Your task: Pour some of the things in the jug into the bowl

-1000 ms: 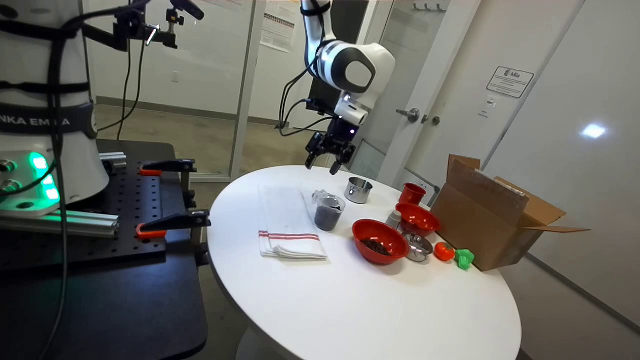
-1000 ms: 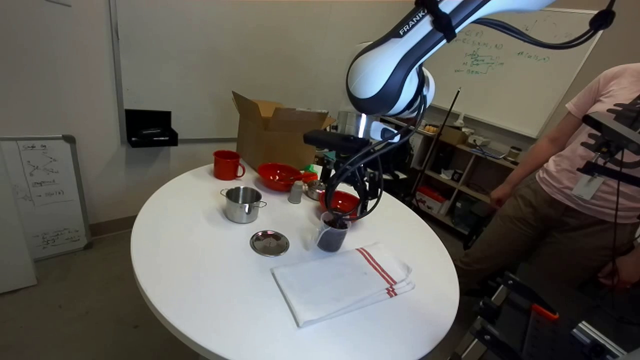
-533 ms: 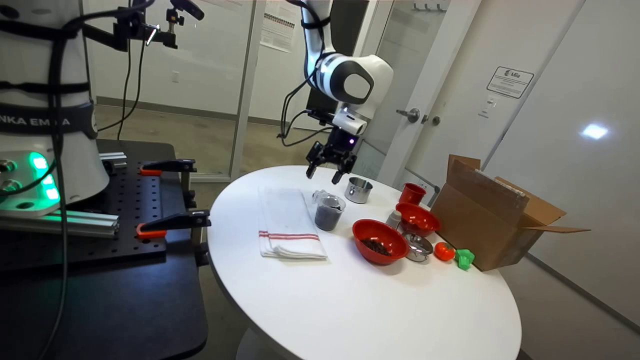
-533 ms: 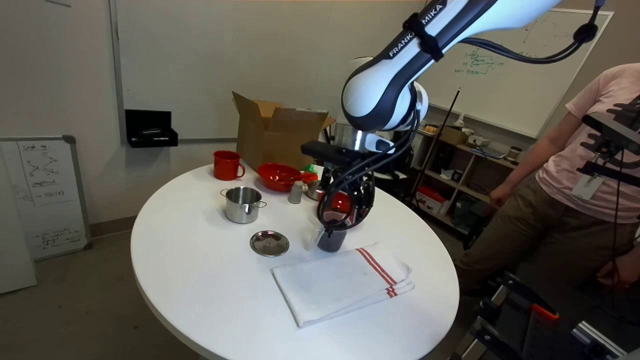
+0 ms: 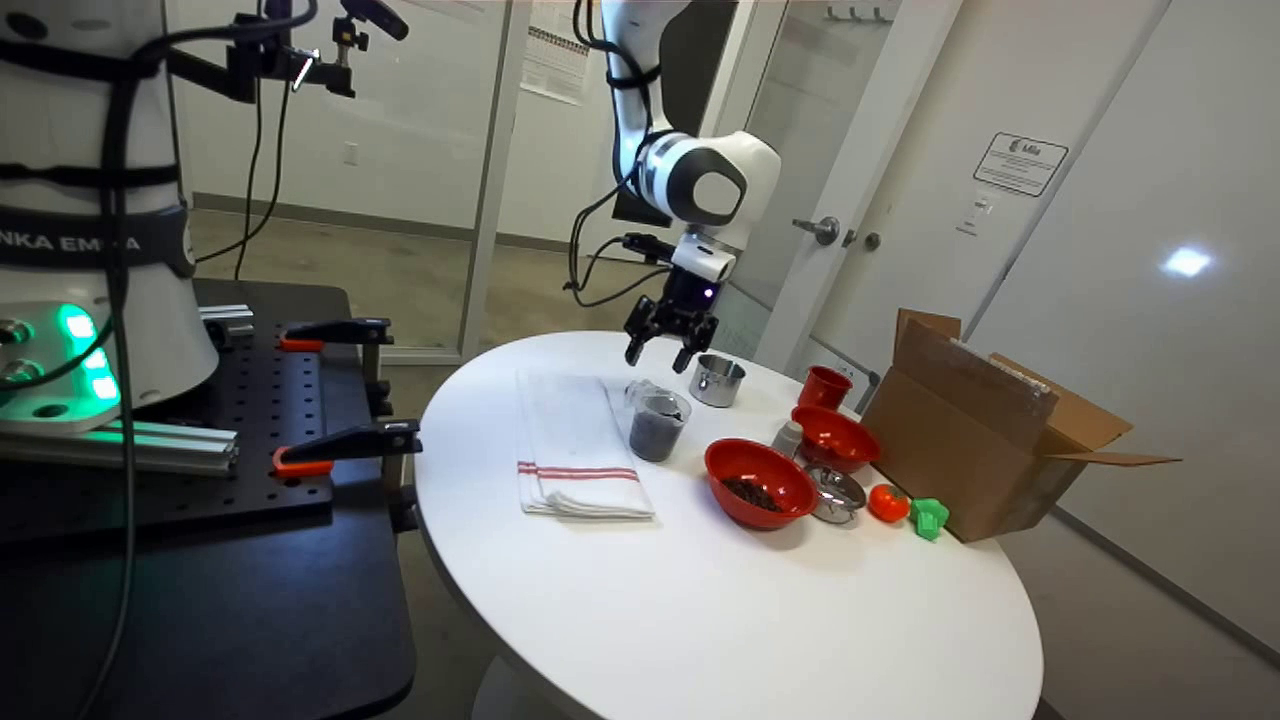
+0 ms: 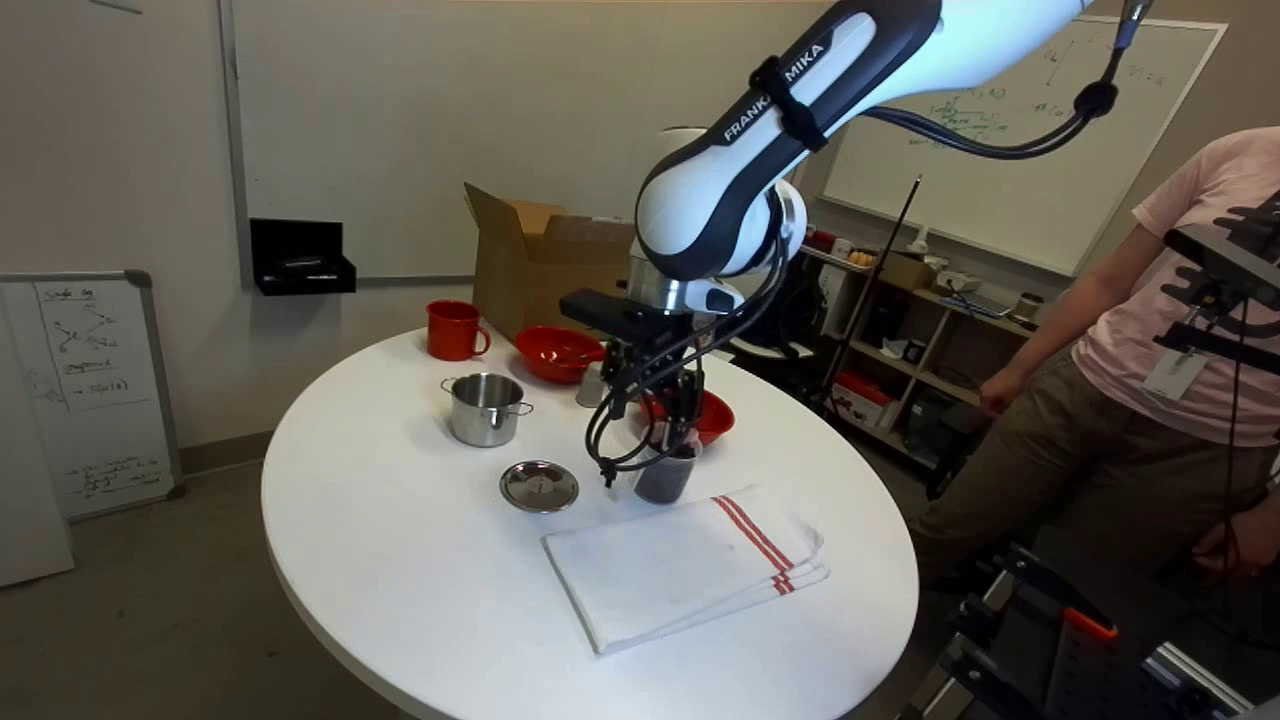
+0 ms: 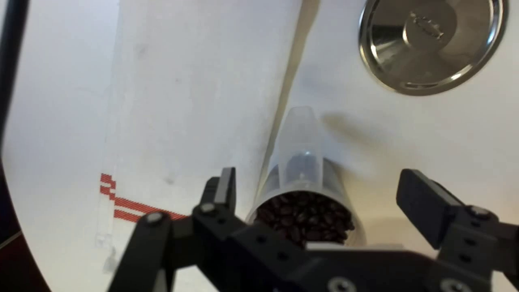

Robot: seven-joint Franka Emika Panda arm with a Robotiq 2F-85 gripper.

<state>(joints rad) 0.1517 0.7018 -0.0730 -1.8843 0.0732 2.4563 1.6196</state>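
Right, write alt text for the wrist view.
An open black gripper frames a translucent jug of dark beans on a white table. A red-striped white cloth lies at left; a round metal lid, upper right.

Site type: robotics laboratory. In an exterior view, a Franka robot base [image 5: 70, 235] stands at the left edge, over a perforated plate [image 5: 275, 395]. In an exterior view, a whiteboard [image 6: 1040, 180] with handwriting occupies the upper right, a smaller whiteboard [image 6: 100, 410] the left edge, and loaded shelving [image 6: 937, 342] the centre right.
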